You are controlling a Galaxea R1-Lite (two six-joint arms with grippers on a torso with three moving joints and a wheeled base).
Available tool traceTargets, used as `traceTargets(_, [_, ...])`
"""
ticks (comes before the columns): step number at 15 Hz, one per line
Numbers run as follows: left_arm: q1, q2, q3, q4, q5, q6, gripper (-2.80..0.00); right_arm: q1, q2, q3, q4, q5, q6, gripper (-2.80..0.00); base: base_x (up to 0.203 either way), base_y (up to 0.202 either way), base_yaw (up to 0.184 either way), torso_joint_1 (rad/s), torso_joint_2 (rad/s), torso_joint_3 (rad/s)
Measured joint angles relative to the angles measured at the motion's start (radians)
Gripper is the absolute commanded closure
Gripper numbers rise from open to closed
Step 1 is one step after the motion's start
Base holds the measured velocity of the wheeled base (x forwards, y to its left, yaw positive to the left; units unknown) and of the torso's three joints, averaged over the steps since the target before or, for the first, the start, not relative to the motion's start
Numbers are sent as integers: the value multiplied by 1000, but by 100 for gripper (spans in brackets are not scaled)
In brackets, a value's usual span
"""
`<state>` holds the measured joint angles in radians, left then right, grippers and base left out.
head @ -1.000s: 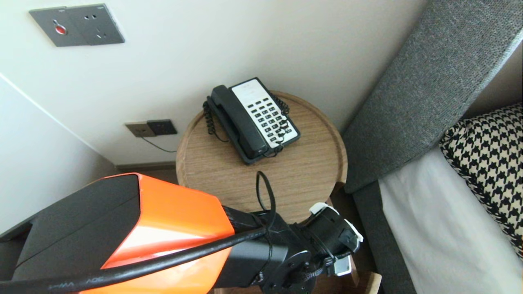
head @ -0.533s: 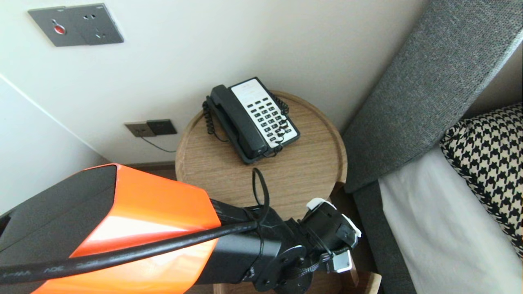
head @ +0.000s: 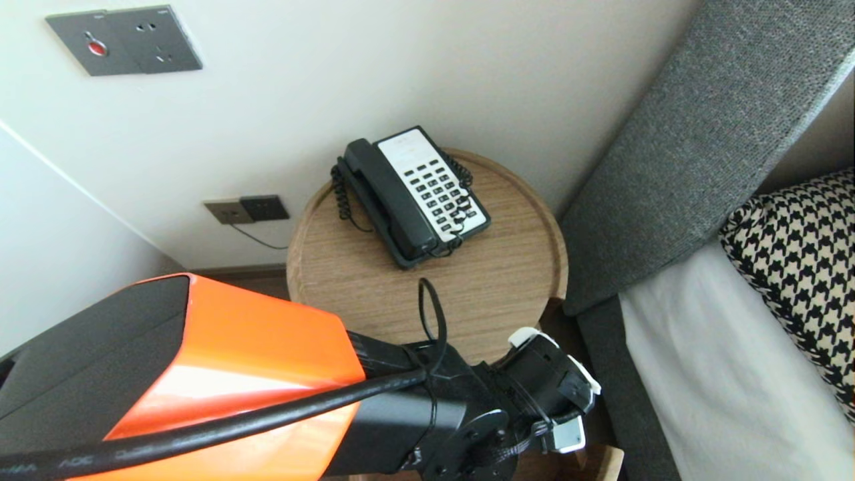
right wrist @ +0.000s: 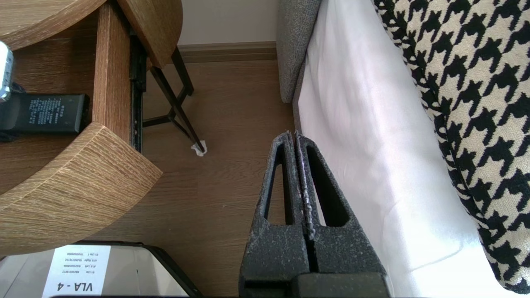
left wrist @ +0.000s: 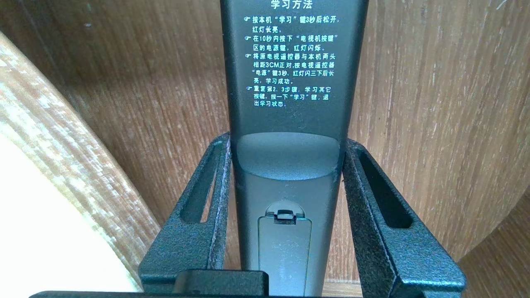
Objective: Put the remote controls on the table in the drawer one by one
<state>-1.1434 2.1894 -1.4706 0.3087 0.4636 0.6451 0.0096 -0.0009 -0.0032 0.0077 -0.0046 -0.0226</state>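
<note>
A black remote control (left wrist: 290,82) lies back side up, its white printed text and battery cover showing. My left gripper (left wrist: 285,142) is shut on its sides, over the wooden floor of an open drawer (left wrist: 414,103). In the right wrist view the remote (right wrist: 41,112) shows inside that drawer (right wrist: 112,62), under the round table top. In the head view my orange left arm (head: 254,374) reaches down past the table's front edge, and its fingers are hidden there. My right gripper (right wrist: 295,134) hangs shut and empty above the floor, beside the bed.
A black and white telephone (head: 414,194) stands at the back of the round wooden table (head: 507,280). The grey headboard (head: 701,133), white bed (head: 728,374) and houndstooth pillow (head: 801,267) are on the right. The table's thin black legs (right wrist: 178,107) stand on the wooden floor.
The left forearm has shifted a little toward the left in the head view. Its wrist stays at the table's front edge.
</note>
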Motion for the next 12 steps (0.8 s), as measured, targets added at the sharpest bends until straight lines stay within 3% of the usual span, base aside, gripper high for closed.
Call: traceTargets(12, [-1,15,-23,63,-39,-24,0,-1,0,0,0,0,0,0,0,0,0,0,0,0])
